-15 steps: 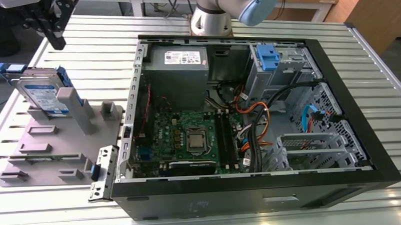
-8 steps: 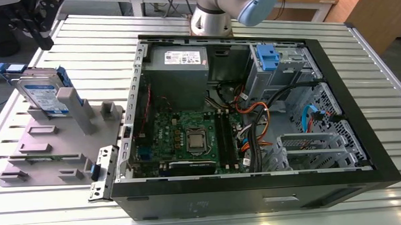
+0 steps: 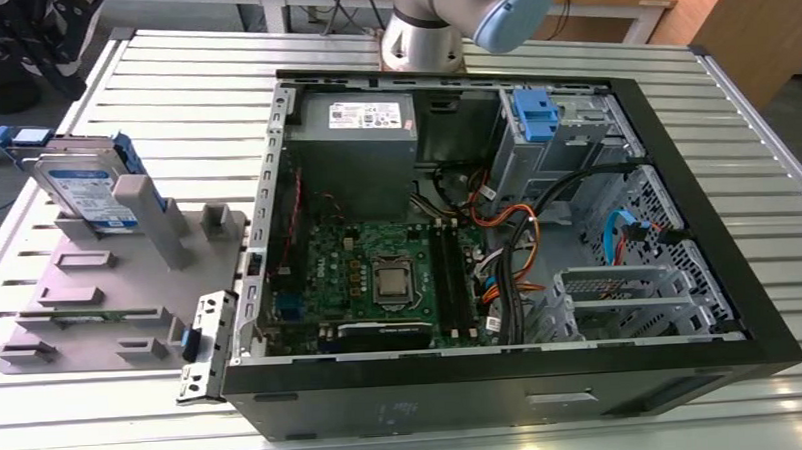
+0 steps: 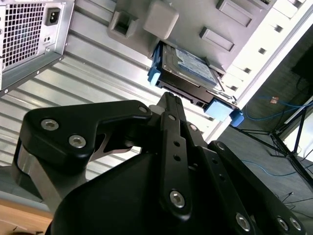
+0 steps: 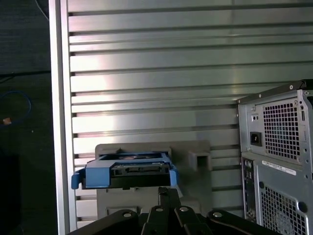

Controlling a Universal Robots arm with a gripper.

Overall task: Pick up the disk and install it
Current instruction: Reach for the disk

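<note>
The disk (image 3: 83, 191) stands on its edge in a grey stand (image 3: 103, 280) on the table (image 3: 183, 83). It is at the exterior view's left of the open computer case (image 3: 487, 392) (not inside it). In both wrist views the gripper (image 4: 168, 100) (image 5: 164, 192) points toward the disk but does not touch it. Its jaws are together, with nothing between them.

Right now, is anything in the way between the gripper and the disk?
Nothing visible is. In the second wrist view the shut gripper aims toward the disk, which stands in its grey holder, with only open space between them.
</note>
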